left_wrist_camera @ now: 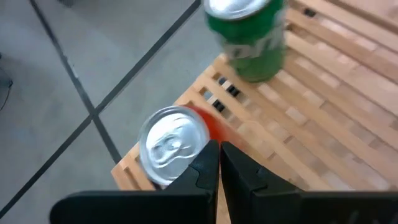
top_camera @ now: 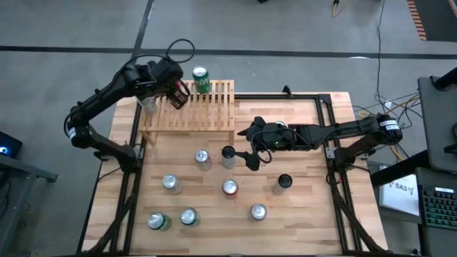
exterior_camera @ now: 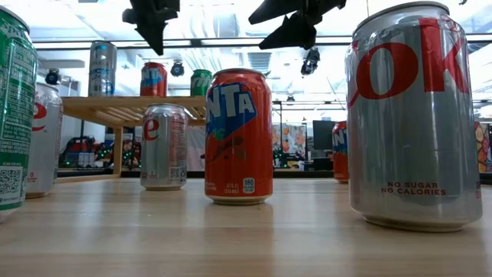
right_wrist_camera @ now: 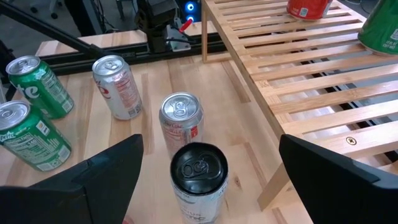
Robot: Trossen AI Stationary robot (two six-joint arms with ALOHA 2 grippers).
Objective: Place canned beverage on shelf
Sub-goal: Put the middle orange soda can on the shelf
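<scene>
We see the right gripper (right_wrist_camera: 205, 180) wide open above the black-topped can (right_wrist_camera: 198, 180), rigid, smooth, likely slippery, best squeezed mid-body; left gripper (left_wrist_camera: 219, 163) closed empty over the shelf (top_camera: 207, 107).

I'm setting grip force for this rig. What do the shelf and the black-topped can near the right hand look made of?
The shelf looks like pale, unpainted wood: visible grain, narrow slats. The black-topped can looks like thin metal, probably aluminium: stamped lid with pull tab, silvery printed side, black-coated top.
</scene>
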